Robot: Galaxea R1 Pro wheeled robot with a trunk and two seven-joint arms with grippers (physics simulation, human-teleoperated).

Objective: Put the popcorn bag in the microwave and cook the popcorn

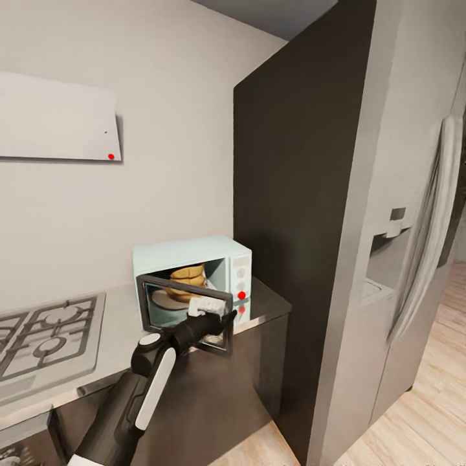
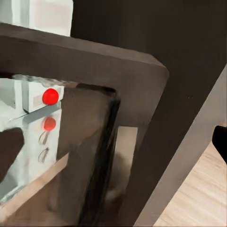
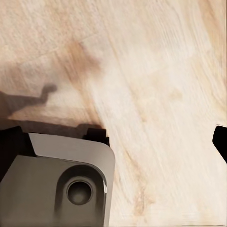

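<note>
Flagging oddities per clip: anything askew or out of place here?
Nothing spilled or damaged. The microwave door stands partly open with the left gripper at it, and the bag sits upright inside.

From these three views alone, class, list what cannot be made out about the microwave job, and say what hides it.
- Left gripper, head view: it sits at the microwave door, too small and dark to tell open from shut.
- Popcorn bag, head view: inside the microwave, lower part behind the door; contents unseen.
- Knobs, left wrist view: blurred behind the glass.
- Right gripper, right wrist view: one dark tip at the edge over the wood floor; state unclear.
</note>
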